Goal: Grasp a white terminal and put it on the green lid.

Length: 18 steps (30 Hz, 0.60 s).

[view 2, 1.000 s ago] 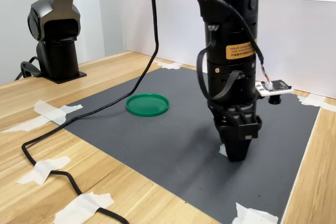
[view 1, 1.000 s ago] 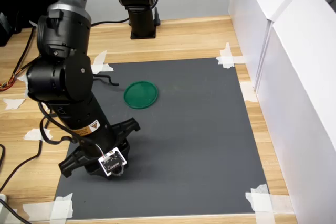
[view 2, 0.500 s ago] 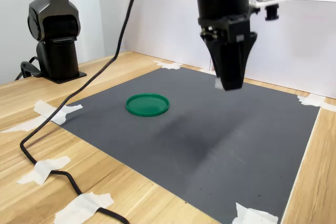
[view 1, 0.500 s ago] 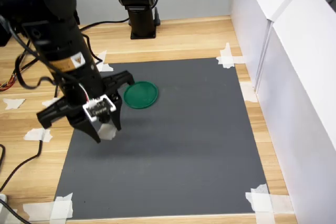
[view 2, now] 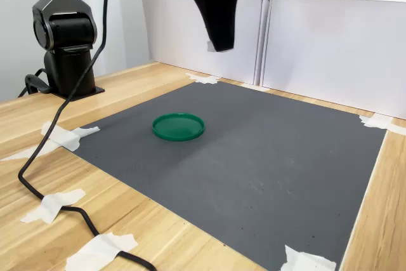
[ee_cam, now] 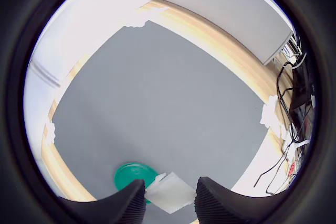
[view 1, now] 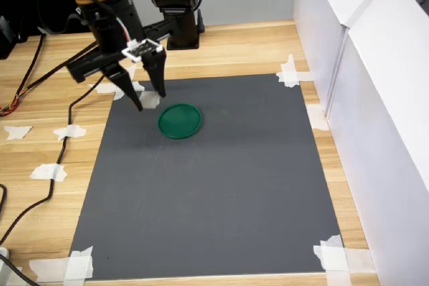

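Note:
The green lid (view 1: 179, 120) (view 2: 178, 126) (ee_cam: 133, 174) lies flat on the dark grey mat (view 1: 221, 185), in its far-left part in the first exterior view. My gripper (view 1: 149, 102) (view 2: 219, 45) (ee_cam: 169, 199) hangs high above the mat. In the first exterior view its tips sit just left of the lid. Its fingers are shut on a small white terminal (view 1: 150, 99) (view 2: 210, 46) (ee_cam: 168, 191), which shows as a pale block between the two dark fingers in the wrist view. The terminal is in the air, apart from the lid.
A second black arm base (view 1: 179, 5) (view 2: 63, 36) stands on the wooden table behind the mat. White panels (view 1: 362, 65) wall in the first exterior view's right side. Tape scraps (view 1: 291, 72) hold the mat's corners. A black cable (view 2: 57, 125) trails over the table's edge.
The arm has risen from the mat's near-left corner and swung toward the green lid, carrying the white terminal between its shut fingers.

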{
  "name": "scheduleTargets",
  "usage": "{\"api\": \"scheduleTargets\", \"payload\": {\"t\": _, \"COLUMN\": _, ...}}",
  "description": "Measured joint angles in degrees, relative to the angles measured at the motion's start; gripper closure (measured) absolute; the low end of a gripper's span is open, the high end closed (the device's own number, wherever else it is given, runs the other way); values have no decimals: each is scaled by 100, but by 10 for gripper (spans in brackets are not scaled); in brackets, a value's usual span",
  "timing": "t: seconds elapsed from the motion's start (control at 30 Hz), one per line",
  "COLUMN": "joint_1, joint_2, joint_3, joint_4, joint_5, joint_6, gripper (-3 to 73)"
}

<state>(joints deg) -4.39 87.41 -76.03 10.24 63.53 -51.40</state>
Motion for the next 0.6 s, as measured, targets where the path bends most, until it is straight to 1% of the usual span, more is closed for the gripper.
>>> {"api": "scheduleTargets", "payload": {"t": 0.17, "joint_1": 0, "joint_2": -448, "joint_3": 701, "joint_4": 87, "joint_5": -169, "joint_6": -234, "gripper": 323}}
{"api": "scheduleTargets", "payload": {"t": 0.4, "joint_1": 32, "joint_2": -777, "joint_3": 1352, "joint_4": -81, "joint_5": -579, "joint_6": -252, "gripper": 323}}
{"api": "scheduleTargets", "payload": {"t": 0.5, "joint_1": 272, "joint_2": -861, "joint_3": 1590, "joint_4": -351, "joint_5": -660, "joint_6": -228, "gripper": 323}}
{"api": "scheduleTargets", "payload": {"t": 0.6, "joint_1": 610, "joint_2": -883, "joint_3": 1779, "joint_4": -645, "joint_5": -840, "joint_6": 63, "gripper": 324}}
